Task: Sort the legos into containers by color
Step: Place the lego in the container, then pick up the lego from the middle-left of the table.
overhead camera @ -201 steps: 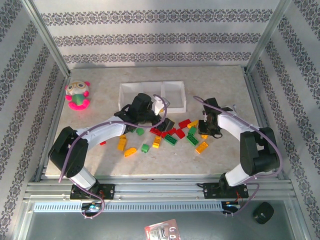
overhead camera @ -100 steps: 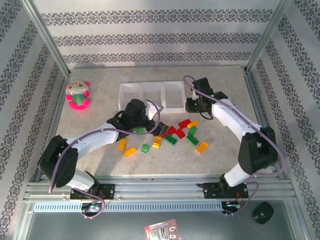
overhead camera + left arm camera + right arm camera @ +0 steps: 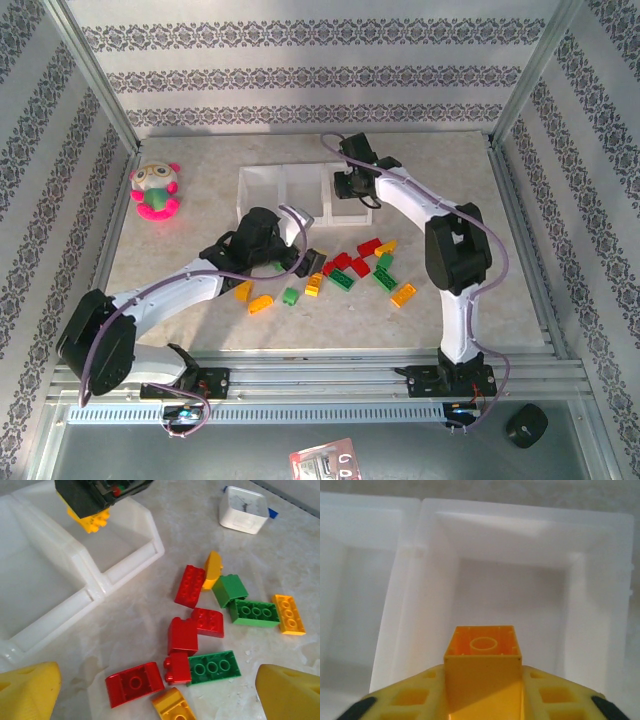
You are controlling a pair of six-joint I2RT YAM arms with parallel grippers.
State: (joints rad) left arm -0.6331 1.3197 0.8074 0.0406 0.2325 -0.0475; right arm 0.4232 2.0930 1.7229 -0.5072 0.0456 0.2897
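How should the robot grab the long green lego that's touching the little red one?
Take the green lego by its two long sides, coming straight down from above. It lies flat, hollow side up, and both long sides look free, while one short end sits against a red lego.

The pale marbled table carries a plush toy at far left and a white three-part tray at far centre. Red, green and yellow legos lie scattered just near of the tray.
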